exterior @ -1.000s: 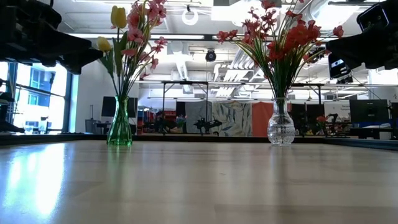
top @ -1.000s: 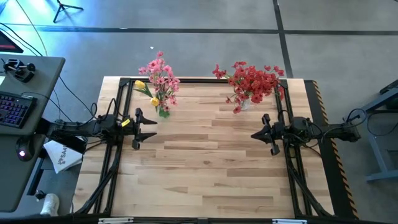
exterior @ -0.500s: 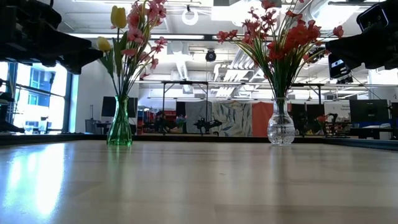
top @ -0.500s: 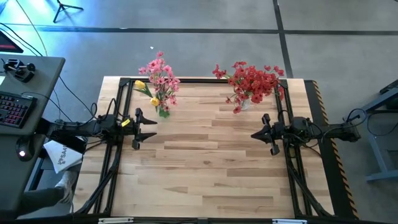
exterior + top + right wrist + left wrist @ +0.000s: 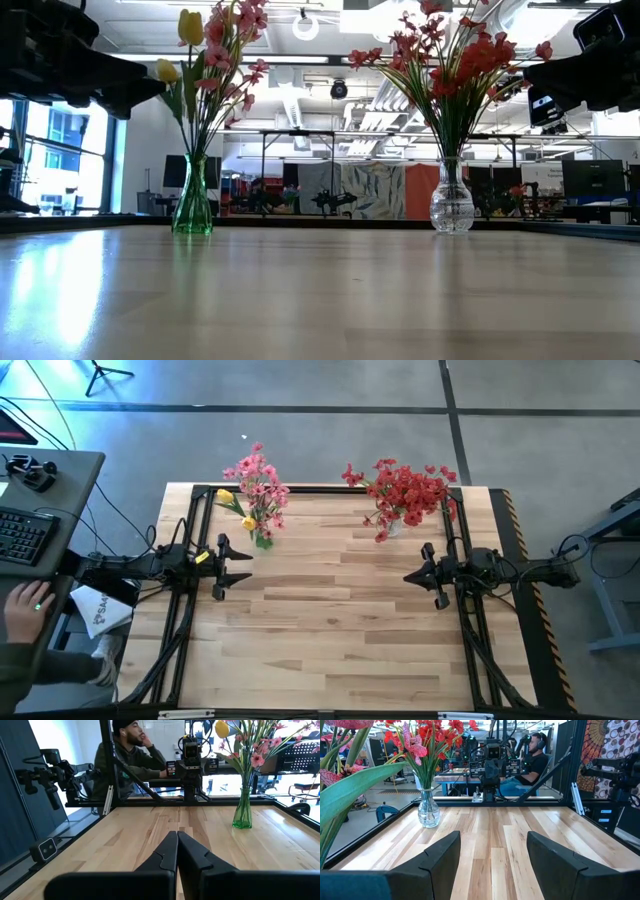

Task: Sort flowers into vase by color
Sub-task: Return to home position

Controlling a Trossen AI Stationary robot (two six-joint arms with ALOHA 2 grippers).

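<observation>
Counter: light wooden planks running lengthwise from the left side to the right, with a pale sheen on the left part in the low view.
Edging: a black frame lies along the far edge and continues down both sides; a yellow-and-black hazard stripe marks the right edge.
Green vase: the green vase stands upright on the planks near the far edge, left of centre.
Clear vase: the clear vase stands upright near the far edge, right of centre.
Spacing: the two vases are well apart, about level with each other.
</observation>
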